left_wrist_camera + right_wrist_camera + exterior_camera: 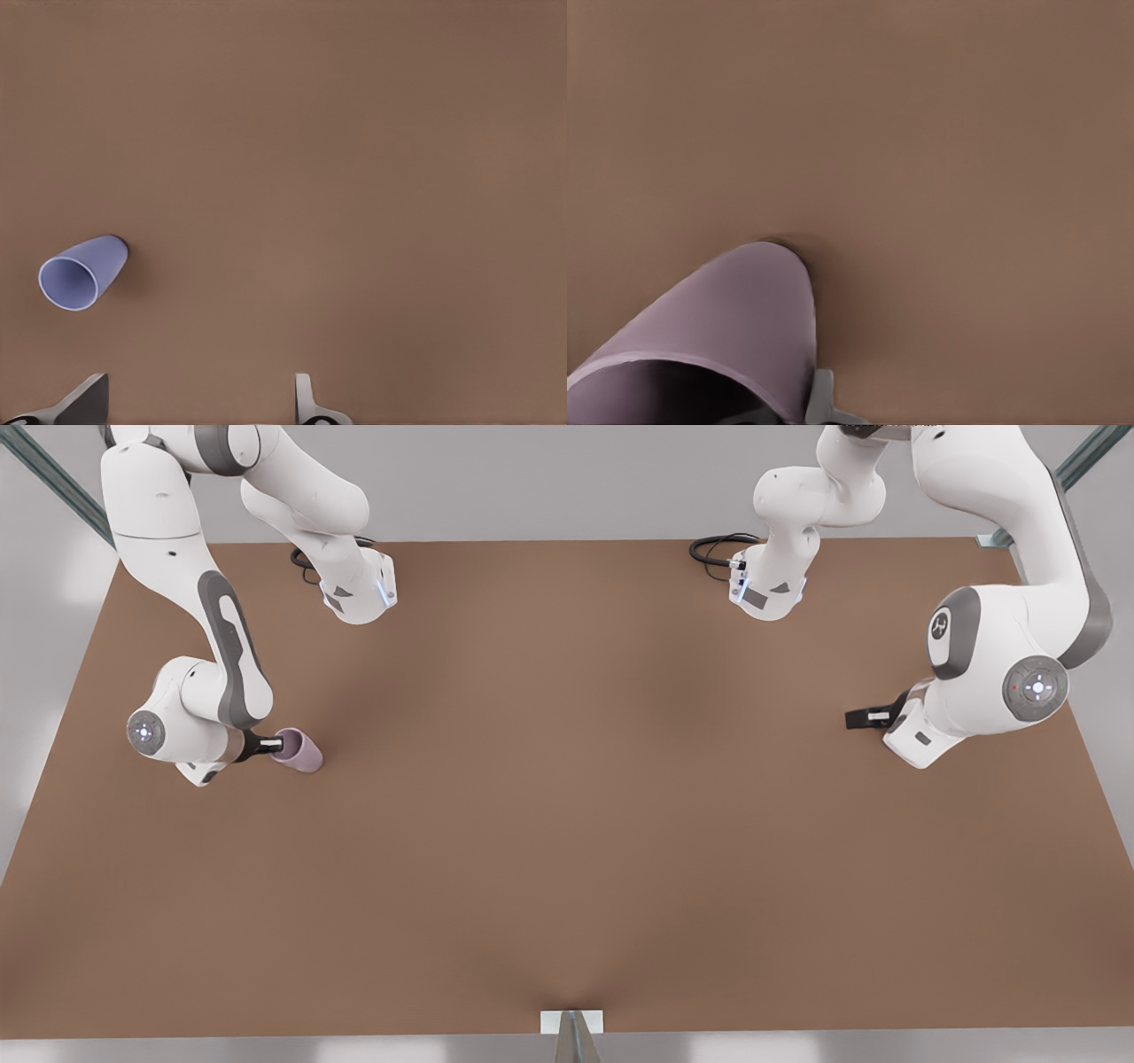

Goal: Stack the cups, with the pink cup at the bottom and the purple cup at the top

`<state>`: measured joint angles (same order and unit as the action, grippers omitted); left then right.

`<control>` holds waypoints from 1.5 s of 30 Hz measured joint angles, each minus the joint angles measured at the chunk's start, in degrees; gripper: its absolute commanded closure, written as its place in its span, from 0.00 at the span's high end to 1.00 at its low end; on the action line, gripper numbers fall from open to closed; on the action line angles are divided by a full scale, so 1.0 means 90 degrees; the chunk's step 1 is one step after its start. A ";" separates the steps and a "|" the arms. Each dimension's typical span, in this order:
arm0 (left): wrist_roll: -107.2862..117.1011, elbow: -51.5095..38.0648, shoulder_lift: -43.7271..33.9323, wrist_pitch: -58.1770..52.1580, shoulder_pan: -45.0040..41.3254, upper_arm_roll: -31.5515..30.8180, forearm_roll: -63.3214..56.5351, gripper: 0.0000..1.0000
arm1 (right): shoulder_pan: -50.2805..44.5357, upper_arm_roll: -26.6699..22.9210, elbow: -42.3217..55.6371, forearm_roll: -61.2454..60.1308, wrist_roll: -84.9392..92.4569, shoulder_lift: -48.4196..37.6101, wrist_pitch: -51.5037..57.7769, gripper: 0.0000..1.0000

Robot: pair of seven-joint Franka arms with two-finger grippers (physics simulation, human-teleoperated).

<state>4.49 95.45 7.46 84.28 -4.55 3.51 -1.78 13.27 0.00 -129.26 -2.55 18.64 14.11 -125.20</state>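
1. At the front view's left, the right gripper [270, 746] clasped the pink cup [299, 750] by its rim on the table [567, 824].
2. At the front view's right, the left gripper [858, 718] waited spread, empty; the purple cup [81, 272] stood below it.
3. Judged: pink-cup placement underway; purple pickup next.

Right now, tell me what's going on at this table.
Two Franka arms are working on stacking two cups. The right gripper, on the front view's left, is at the rim of the pink cup; whether it has clamped on is unclear. The left gripper, on the front view's right, is open and empty. The purple cup stands apart from it on the brown table, untouched. Nothing is stacked yet.
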 measured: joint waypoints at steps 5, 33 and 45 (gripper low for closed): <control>-0.0001 0.0182 -0.0017 0.0193 0.0181 0.0058 -0.0031 1.00 | -0.0003 0.0046 0.0103 -0.0048 0.0006 -0.0270 0.0134 0.21; -0.4478 0.2975 0.0583 0.4357 0.2423 0.1445 -0.0068 1.00 | -0.5059 0.2245 0.9772 0.0967 -0.9765 0.5151 0.2207 0.21; -0.4610 0.3379 0.0889 0.4755 0.2604 0.1445 -0.0055 1.00 | -0.5726 0.1806 0.9667 0.0989 -0.9340 0.5522 0.2165 0.21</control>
<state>-37.00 125.86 15.46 127.07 18.89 16.52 -2.28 -38.27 16.25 -42.26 6.34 -65.43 63.81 -105.71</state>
